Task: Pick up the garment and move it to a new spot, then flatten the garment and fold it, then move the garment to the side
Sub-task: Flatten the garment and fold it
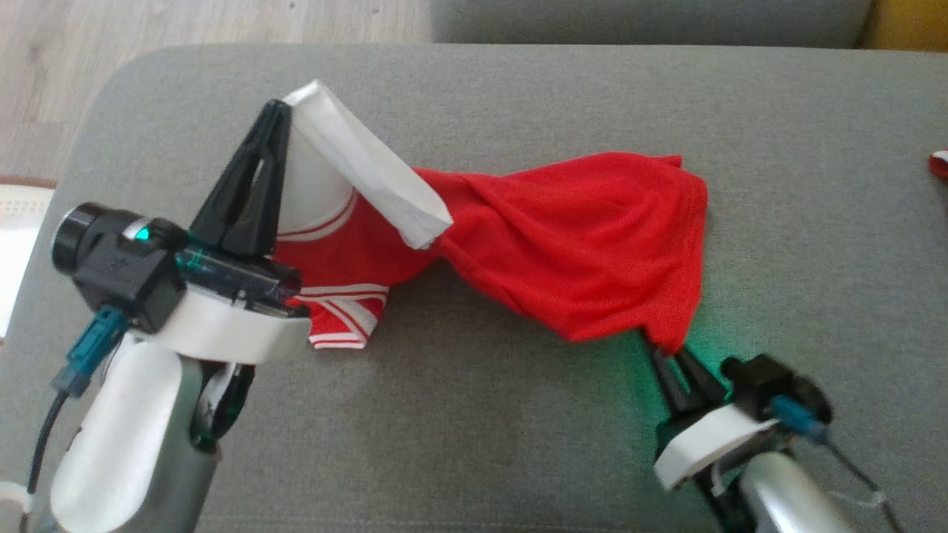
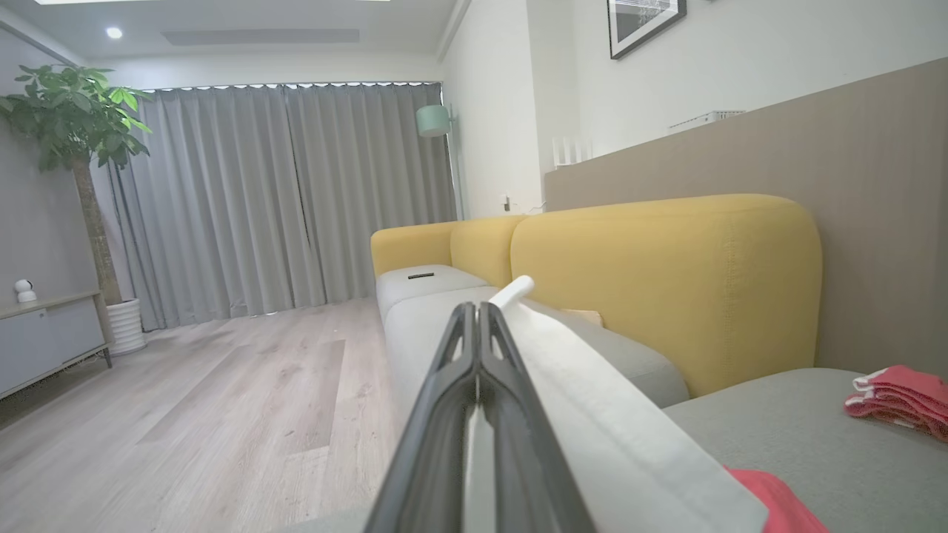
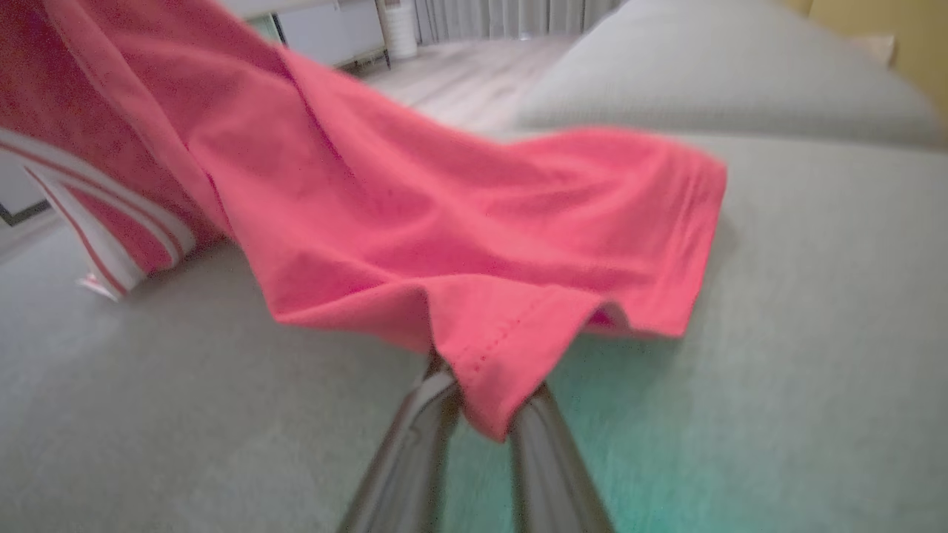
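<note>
Sofa seat (image 1: 444,444), grey and plain, lies nearest, under both arms. At five o'clock in the head view the right gripper (image 1: 665,360) points toward eleven. Its two dark fingers (image 1: 664,381) stand either side of the lower hem corner of the garment (image 1: 592,244). The cloth drapes over their tips (the right wrist view shows the same), so I cannot tell whether they pinch it or merely straddle it. At eight o'clock the left gripper (image 1: 275,112) is closed, fingers pressed together and aimed at one o'clock, holding the garment's white end raised off the seat. From that white strip the red cloth sags toward three o'clock, twisted in the middle, with its wide hem end resting on the seat right of centre. A striped red-and-white sleeve (image 1: 348,326) hangs just beside the left wrist. Farther off, at three o'clock by the edge of the view, a second bit of red cloth (image 1: 939,163) lies well apart. Beyond the seat, at eleven o'clock, is pale wooden floor (image 1: 185,22).
</note>
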Robot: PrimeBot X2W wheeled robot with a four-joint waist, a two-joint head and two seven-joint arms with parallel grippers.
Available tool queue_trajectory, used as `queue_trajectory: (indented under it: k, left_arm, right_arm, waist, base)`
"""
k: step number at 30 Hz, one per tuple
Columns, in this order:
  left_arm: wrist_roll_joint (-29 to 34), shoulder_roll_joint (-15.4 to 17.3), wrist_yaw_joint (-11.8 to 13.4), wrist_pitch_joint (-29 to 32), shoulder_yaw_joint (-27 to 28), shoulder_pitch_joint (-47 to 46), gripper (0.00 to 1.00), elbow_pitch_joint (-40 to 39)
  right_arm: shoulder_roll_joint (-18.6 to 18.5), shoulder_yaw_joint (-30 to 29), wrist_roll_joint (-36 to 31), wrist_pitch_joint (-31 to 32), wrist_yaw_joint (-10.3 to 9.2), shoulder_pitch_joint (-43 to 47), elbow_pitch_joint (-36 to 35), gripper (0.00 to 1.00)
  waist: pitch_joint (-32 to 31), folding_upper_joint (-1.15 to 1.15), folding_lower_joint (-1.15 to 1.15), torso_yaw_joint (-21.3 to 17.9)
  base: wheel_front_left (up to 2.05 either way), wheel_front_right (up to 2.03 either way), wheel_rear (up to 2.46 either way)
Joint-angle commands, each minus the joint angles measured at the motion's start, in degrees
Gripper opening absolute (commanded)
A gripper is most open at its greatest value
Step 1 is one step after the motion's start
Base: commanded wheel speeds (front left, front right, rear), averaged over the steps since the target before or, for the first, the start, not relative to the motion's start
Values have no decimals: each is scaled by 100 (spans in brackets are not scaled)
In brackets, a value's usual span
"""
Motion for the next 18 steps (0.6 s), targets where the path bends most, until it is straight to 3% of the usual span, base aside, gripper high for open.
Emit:
queue_trajectory:
  k: [1, 12, 18]
  left_arm:
    - [51, 109, -29, -29, 304, -286, 0, -218]
    - [12, 157, -219, -29, 665, 161, 0, -1131]
    - [-88, 147, -381, -25, 356, 236, 0, -1110]
  right_arm:
    - [-119, 21, -16, -36, 39, 20, -313, 0]
    - [-758, -1228, -364, -37, 39, 1215, -3462, 0]
    - [-974, -1312, 112, 649, 39, 1446, -3925, 0]
  waist:
    - [-42, 0, 0, -39]
    - [-182, 0, 0, -397]
    - [-32, 0, 0, -357]
  base:
    - [0, 0, 0]
    - [0, 0, 0]
    - [0, 0, 0]
